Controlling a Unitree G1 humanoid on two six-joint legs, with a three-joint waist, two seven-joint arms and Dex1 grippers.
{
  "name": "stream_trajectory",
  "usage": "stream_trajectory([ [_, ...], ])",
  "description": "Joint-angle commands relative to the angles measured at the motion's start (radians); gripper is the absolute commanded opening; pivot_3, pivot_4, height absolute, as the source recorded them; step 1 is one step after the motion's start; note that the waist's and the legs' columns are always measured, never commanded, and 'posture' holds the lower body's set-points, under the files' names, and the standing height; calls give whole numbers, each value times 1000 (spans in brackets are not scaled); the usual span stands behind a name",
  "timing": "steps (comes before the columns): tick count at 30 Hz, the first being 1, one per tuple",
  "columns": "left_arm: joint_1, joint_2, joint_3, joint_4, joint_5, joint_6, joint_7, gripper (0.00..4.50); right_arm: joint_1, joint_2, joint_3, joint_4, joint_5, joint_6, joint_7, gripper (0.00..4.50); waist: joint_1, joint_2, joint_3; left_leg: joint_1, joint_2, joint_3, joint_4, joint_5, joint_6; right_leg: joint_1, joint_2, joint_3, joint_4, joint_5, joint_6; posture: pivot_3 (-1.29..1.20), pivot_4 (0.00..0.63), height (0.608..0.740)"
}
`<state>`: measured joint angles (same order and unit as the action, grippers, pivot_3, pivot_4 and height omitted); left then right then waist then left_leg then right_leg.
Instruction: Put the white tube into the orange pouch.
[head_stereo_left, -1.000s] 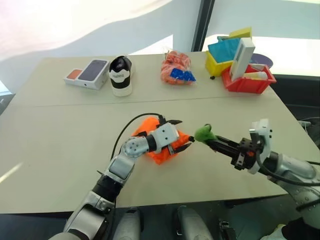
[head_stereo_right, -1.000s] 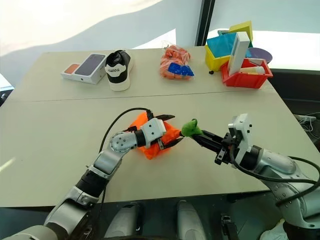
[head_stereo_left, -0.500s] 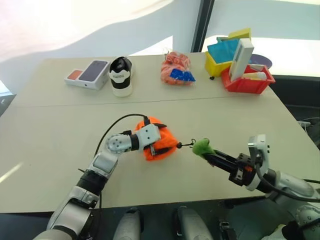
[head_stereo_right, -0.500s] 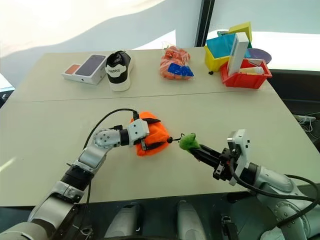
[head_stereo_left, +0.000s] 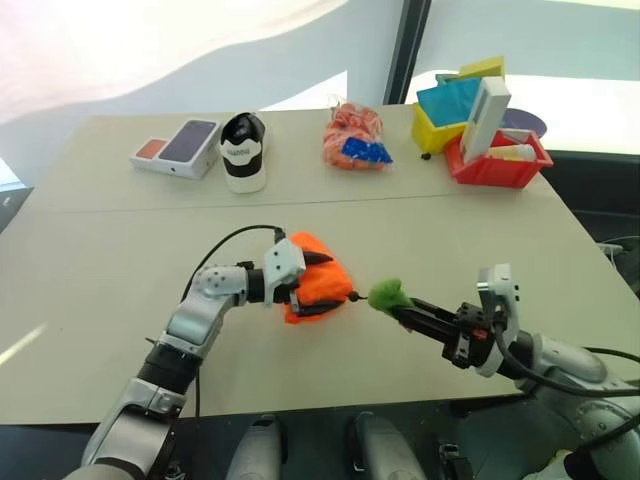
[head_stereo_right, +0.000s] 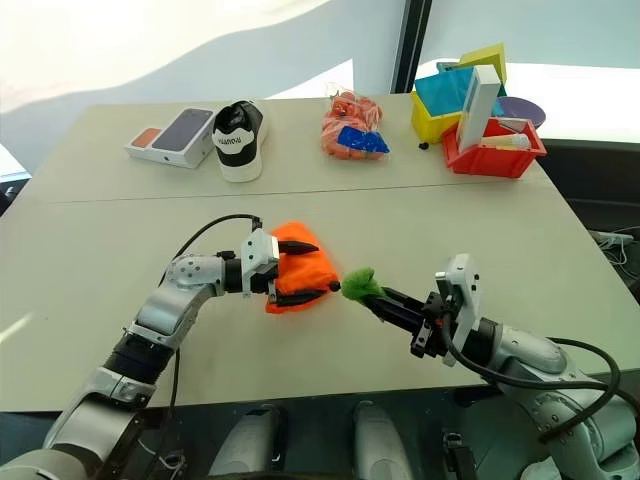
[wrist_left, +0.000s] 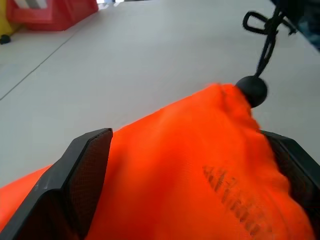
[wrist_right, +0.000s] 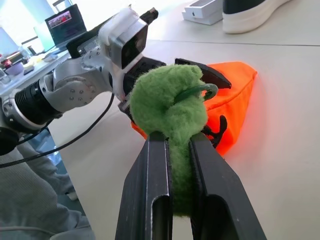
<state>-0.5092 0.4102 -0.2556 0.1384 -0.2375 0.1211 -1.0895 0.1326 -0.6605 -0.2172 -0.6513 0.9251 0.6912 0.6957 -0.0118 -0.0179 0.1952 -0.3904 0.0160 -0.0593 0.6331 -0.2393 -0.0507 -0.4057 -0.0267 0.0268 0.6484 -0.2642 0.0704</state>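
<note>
You can see the orange pouch (head_stereo_left: 318, 288) lying on the near half of the beige table (head_stereo_left: 120, 260), roughly at its middle, with its mouth cinched toward the robot's right. The white tube is in the red bin at the far right corner. The left gripper (head_stereo_left: 312, 284) has its two black fingers spread wide, one on each side of the pouch's body; in the left wrist view the orange fabric bulges between them. A short black cord with a round bead (wrist_left: 251, 90) runs from the pouch's mouth to the green fuzzy ring (head_stereo_left: 387, 293), and the right gripper (wrist_right: 175, 150) is clenched on that ring, holding it just off the pouch's end above the table.

The table is two matte slabs joined by a seam running across, set before a pale wall and a bright window with a dark frame. Along the far edge, from the robot's left, you have a phone box (head_stereo_left: 176, 147), a black and white shoe (head_stereo_left: 241, 150) and an orange mesh bag (head_stereo_left: 353, 136) with a blue label. At the far right corner a yellow bin (head_stereo_left: 437, 130) holds a blue item, and beside it a red bin (head_stereo_left: 497, 165) holds a tall white box (head_stereo_left: 484, 118) leaning upright and a white tube with an orange tip (head_stereo_left: 511, 152) lying flat.
</note>
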Motion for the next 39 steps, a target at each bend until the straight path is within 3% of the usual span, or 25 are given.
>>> stream_trajectory([
  [1,-60,26,3,-58,-52,65,-83,4452,-18,-10,1,-19,-6,-20,8,0,-1,0,0,0,0,0,0,0,0,0,0,0,0,0,0,0,150,740],
  [12,-147,33,-35,-69,-67,175,-214,4452,-55,-26,-6,-54,12,-19,11,0,-1,0,0,0,0,0,-1,0,0,-1,0,0,0,0,0,0,150,740],
  [26,-344,-37,-105,187,-25,145,-400,4452,-110,-153,68,-96,-110,-56,112,0,-2,-1,1,-1,0,0,-1,0,0,-2,0,0,-1,-1,1,0,150,740],
  [34,-379,-63,-131,307,74,-72,-407,4452,-199,-118,52,-46,-96,-62,88,0,-1,-1,1,-2,0,0,-1,0,0,-2,0,0,-1,0,1,0,150,740],
  [39,-304,-101,-76,296,113,-272,-238,4452,-194,-33,17,-21,47,-25,37,0,0,-1,1,-2,0,0,-1,0,0,-2,0,0,-1,3,1,0,150,740],
])
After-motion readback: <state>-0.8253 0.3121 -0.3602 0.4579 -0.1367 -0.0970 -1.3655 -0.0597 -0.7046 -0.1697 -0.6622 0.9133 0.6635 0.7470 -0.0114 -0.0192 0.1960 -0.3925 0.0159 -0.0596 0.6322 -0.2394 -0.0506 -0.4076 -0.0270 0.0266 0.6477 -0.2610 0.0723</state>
